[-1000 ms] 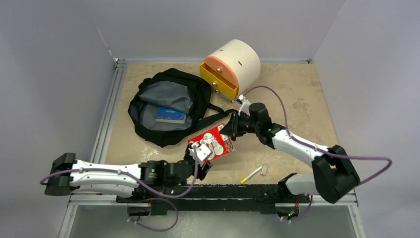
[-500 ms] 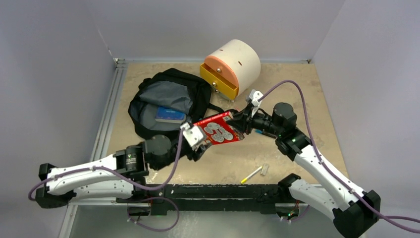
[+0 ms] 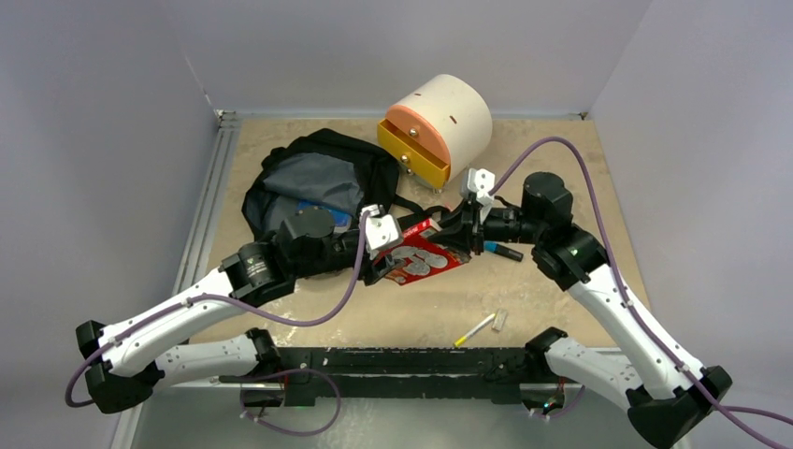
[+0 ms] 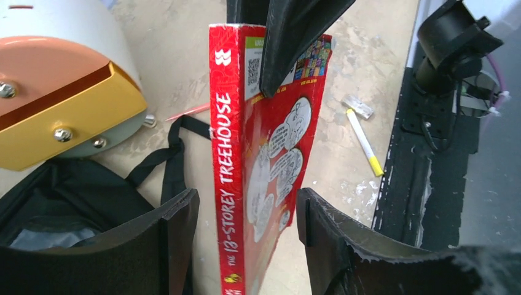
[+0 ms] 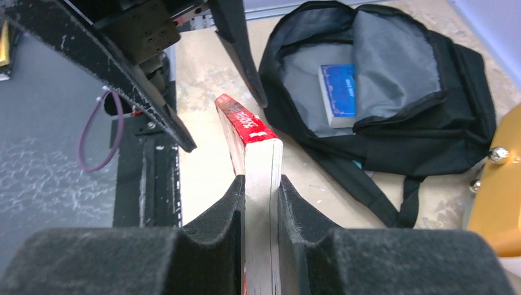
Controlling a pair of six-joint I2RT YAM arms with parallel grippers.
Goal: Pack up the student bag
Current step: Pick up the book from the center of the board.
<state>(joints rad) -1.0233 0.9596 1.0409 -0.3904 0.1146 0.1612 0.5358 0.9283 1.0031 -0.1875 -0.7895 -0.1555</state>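
Fabric is what I have to plan around: the student bag [image 5: 458,92] is soft and floppy. It lies flat on the table [image 3: 561,178] just to the left of the cream drawer box [image 3: 449,112], and one strap trails toward the box's feet. I judge it light and easy to drag. Its mouth gapes, but the grey lining sags, so the opening has no stiffness of its own. If I must hold it, I'd take the black rim of the opening or a strap, not the thin lining.

In front of the box, toward the arm bases, the right gripper [image 5: 259,203] is clamped on the page edge of a red paperback [image 4: 270,160], both pads flat against it. The left gripper [image 4: 244,203] stands wide apart astride the book's other end. There is daylight on both sides, so it grips nothing. The paperback looks stiff enough to slide in edge first, though its glossy cover may slip.

A blue book [image 5: 338,89] already lies inside the bag. A dark marker [image 3: 503,251] lies in front of the box, and further toward the bases are a yellow pen [image 3: 475,329] and a small clear piece [image 3: 500,320].

Overhead, my left arm covers the bag's side away from the box. I cannot find the top loop, make out the zip, or tell how deep the pocket runs.
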